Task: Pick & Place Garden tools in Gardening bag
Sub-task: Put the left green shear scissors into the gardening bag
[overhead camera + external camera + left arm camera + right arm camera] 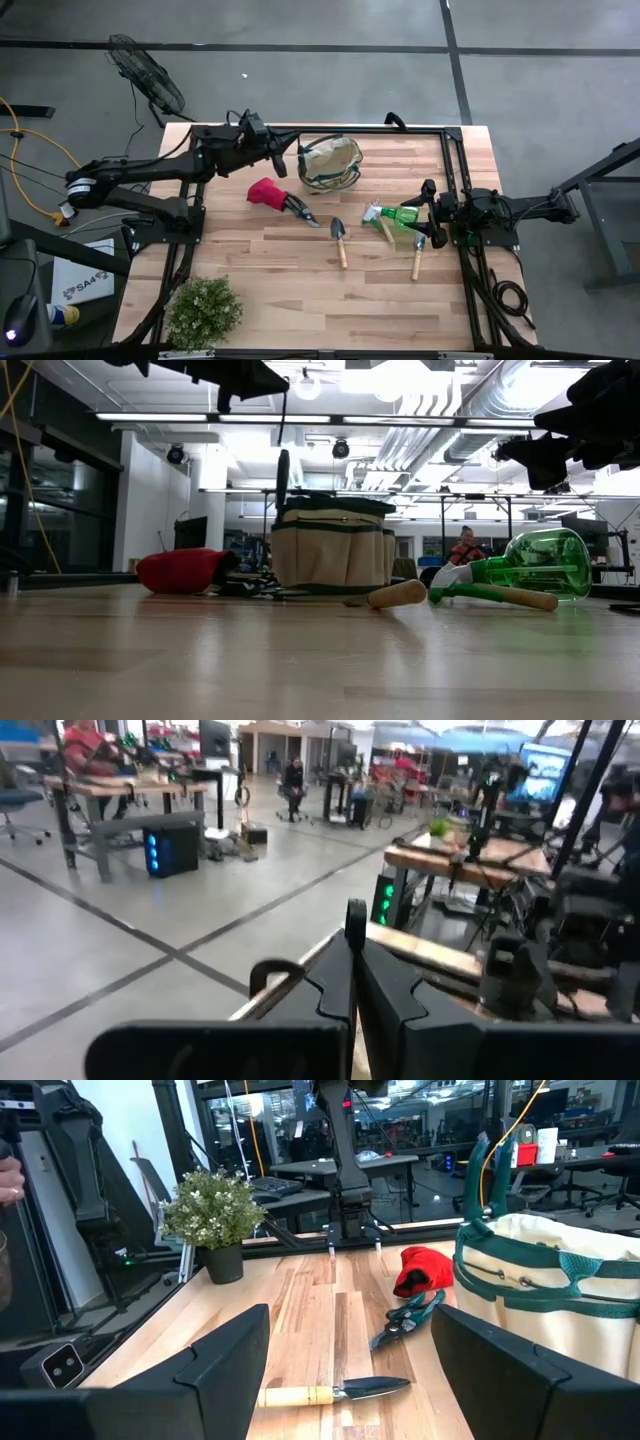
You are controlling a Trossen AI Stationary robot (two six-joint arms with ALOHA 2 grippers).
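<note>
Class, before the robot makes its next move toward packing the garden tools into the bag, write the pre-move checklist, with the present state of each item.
1. Gardening bag upright, mouth open: ok.
2. Pruning shears still outside the bag, lying on the table: ok, free to pick.
3. Trowel lies apart from the other tools: ok.
4. Green sprayer on its side, lying over a wooden handle: not ok for a clean single grasp.
5. Right gripper open, holding nothing, beside the sprayer: ok.
6. Left gripper shut, next to the bag: not ok for grasping until it opens.
7. Potted plant stands away from the tools: ok.
</note>
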